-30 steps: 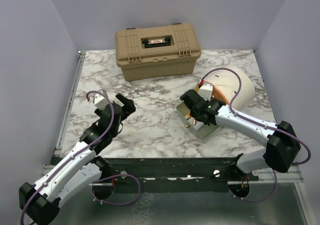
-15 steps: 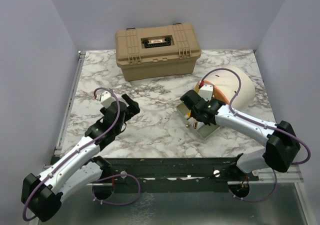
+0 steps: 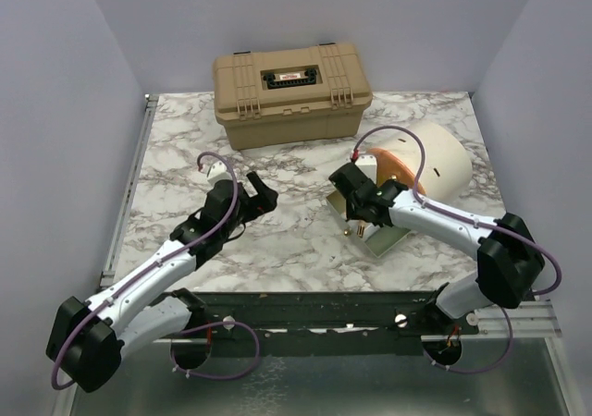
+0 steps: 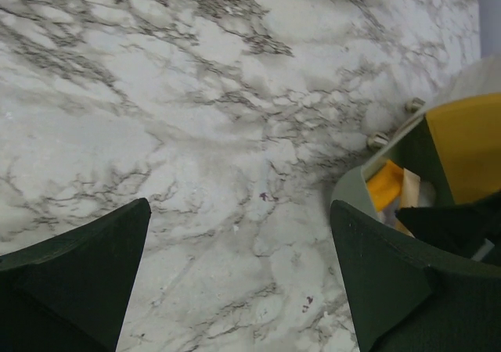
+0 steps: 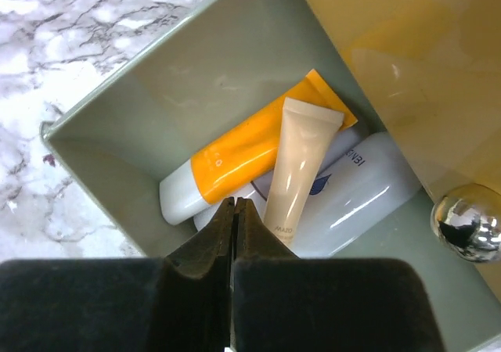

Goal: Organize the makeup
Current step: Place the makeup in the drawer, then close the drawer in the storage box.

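Note:
Some of the makeup lies in a small grey-green box (image 5: 156,86): an orange tube (image 5: 250,152), a beige tube (image 5: 296,160) and a white tube (image 5: 364,192). My right gripper (image 5: 235,205) hangs just above the tubes, shut with nothing between its fingers. From above, the right gripper (image 3: 354,192) is over the box (image 3: 381,238). My left gripper (image 3: 263,197) is left of the box, open and empty over bare marble. In the left wrist view the left gripper (image 4: 239,235) frames the tabletop, with the box's rim (image 4: 350,192) and the orange tube (image 4: 383,184) at the right.
A big tan hard case (image 3: 291,92) stands at the back of the marble table (image 3: 176,157). A cream-and-orange round pouch (image 3: 435,162) sits right behind the box. A shiny metal knob (image 5: 467,220) shows by the box's edge.
My left arm has reached forward and right, toward the box, still open. My right gripper opened briefly and has shut again, shifting slightly back over the box.

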`<state>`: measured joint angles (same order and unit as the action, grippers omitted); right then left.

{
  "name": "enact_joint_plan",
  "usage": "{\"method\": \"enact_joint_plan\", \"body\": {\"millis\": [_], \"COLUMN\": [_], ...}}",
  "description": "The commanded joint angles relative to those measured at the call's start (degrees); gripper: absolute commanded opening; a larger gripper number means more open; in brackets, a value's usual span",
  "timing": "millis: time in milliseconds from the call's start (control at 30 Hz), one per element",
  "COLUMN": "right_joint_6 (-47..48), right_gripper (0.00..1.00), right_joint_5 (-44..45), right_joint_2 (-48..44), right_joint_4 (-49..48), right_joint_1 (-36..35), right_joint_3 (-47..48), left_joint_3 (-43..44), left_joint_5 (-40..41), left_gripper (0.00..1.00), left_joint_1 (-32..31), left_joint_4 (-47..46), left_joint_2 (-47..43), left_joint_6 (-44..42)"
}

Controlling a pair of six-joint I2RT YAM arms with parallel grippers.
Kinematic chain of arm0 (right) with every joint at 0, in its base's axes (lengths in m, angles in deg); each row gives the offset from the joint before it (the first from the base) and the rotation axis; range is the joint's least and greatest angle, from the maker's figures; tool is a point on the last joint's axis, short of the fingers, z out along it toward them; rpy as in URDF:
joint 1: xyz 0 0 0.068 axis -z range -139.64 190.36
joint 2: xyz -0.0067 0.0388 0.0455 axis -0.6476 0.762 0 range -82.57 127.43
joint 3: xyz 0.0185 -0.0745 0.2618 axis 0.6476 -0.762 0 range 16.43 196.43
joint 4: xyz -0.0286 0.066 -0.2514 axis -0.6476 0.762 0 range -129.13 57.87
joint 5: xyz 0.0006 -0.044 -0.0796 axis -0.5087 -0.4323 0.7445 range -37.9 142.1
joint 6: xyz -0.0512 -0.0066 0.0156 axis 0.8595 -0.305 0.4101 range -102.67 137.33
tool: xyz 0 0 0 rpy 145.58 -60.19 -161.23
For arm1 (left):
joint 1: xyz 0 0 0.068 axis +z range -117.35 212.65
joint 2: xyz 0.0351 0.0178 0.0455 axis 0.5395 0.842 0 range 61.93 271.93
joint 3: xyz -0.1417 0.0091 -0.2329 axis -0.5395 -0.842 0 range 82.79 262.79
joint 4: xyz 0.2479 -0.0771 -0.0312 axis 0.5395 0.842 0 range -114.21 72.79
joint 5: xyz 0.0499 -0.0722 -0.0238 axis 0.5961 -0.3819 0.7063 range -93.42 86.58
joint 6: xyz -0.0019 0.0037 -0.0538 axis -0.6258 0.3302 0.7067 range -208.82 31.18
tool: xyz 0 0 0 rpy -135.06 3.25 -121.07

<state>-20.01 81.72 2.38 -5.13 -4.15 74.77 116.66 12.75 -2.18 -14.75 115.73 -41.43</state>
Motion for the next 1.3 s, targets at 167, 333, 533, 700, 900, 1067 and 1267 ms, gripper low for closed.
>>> {"method": "enact_joint_plan", "body": {"millis": [167, 333, 533, 700, 900, 1067, 1267], "right_joint_6": [14.6, 17.8, 26.3, 27.0, 22.1, 19.0, 15.6], "right_gripper": [0.12, 0.2, 0.36, 0.57, 0.87, 0.87, 0.88], "right_joint_5": [-21.4, -9.9, 6.8, 2.2, -14.6, -28.5, -45.7], "right_joint_2": [-15.5, -17.0, -14.3, -15.2, -9.5, -4.1, -1.8], "right_joint_4": [-13.1, -7.3, -2.9, -4.3, 2.4, 3.5, -0.7], "right_joint_1": [0.1, 0.0, 2.9, 15.8, 35.6, 46.7, 55.2], "right_joint_3": [5.3, 15.4, 25.0, 27.0, 31.3, 31.8, 27.6], "left_joint_3": [-4.8, -2.5, 3.5, 5.5, 6.1, 7.9, 7.4], "left_joint_5": [-18.7, -20.7, -23.3, -21.4, -22.7, -24.6, -23.8], "left_gripper": [0.99, 0.98, 0.94, 0.94, 0.9, 0.85, 0.82], "left_joint_1": [-0.1, -2.3, -9.8, -15.9, -18.4, -20.5, -21.4], "left_joint_4": [-23.5, -26.8, -27.8, -27.9, -28.6, -29.5, -30.5], "left_joint_2": [6.8, 12.9, 23.9, 28.3, 32.3, 34.9, 35.9], "left_joint_6": [-1.7, -3.8, -7.9, -9.2, -9.2, -10.1, -9.7]}}
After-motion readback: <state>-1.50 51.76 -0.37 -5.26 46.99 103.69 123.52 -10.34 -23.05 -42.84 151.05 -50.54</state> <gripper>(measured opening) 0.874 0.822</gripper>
